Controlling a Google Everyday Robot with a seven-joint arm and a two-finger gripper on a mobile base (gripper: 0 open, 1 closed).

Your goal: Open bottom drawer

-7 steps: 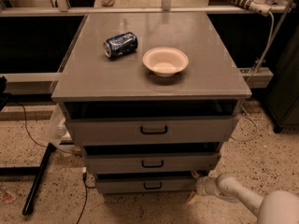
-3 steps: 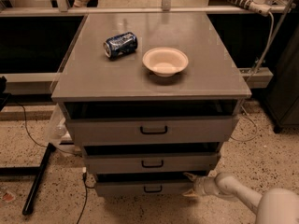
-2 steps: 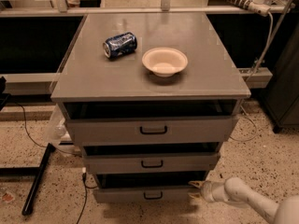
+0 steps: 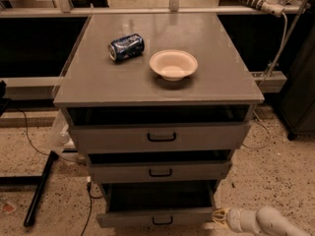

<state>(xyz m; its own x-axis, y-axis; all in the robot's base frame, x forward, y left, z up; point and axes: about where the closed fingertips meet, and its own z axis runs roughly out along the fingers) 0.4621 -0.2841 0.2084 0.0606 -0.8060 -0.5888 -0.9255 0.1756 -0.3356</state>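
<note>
The bottom drawer [image 4: 155, 217], the narrowest grey front with a small black bar handle [image 4: 162, 221], is pulled out toward me, with its dark inside showing. My gripper [image 4: 220, 216] is at the drawer's right front corner, low near the floor, at the end of my white arm [image 4: 268, 221], which comes in from the lower right.
The top drawer [image 4: 160, 136] and middle drawer [image 4: 160, 171] stand above it, each slightly out. A blue can [image 4: 126, 46] lies on its side and a cream bowl [image 4: 173, 64] sits on the cabinet top [image 4: 216, 82]. Black leg [image 4: 39, 191] and cables at left; dark cabinet [image 4: 300, 82] at right.
The bottom drawer has slid out toward me. My gripper has moved with its right front corner, toward me.
</note>
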